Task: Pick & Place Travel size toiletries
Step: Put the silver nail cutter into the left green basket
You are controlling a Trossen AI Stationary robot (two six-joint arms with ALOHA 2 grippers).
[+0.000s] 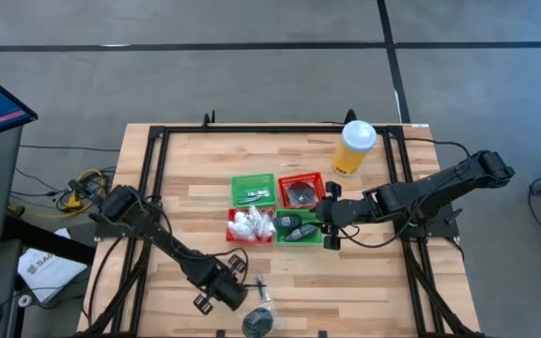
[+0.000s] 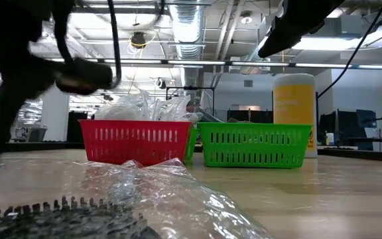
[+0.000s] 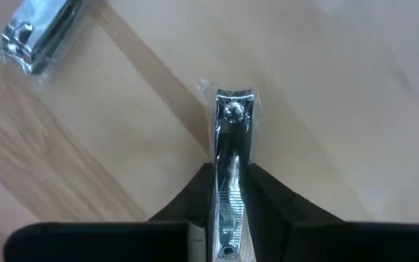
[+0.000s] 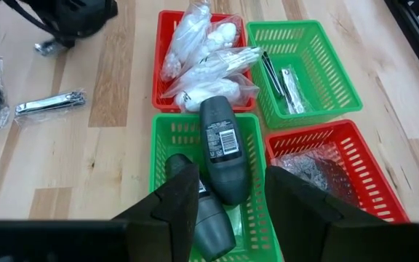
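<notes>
My left gripper (image 3: 230,211) is near the table's near edge (image 1: 237,269), shut on a silvery nail clipper in clear wrap (image 3: 231,138). A second wrapped clipper (image 3: 38,33) lies flat on the wood beside it (image 4: 49,104). A dark grey disc in clear wrap (image 1: 259,322) lies at the near edge (image 2: 58,219). My right gripper (image 4: 231,207) hangs open above the green basket (image 4: 253,218) that holds dark grey bottles (image 4: 220,145). White puffy packets (image 4: 202,54) fill a red basket (image 1: 250,225). My left gripper pinches the wrapped nail clipper between its two fingers (image 3: 268,196), which lie along its length. The fingers hold the clipper's rear part, and its riveted front end (image 3: 231,109) sticks out ahead of them over the wood. Whether it is lifted clear, I cannot tell.
Four mesh baskets sit together mid-table: a green one with clippers (image 1: 254,191), a red one with a wrapped disc (image 1: 301,191), and the two nearer ones. A tall yellow cup with a white lid (image 1: 355,147) stands toward the far right. Bare wood lies around the left gripper.
</notes>
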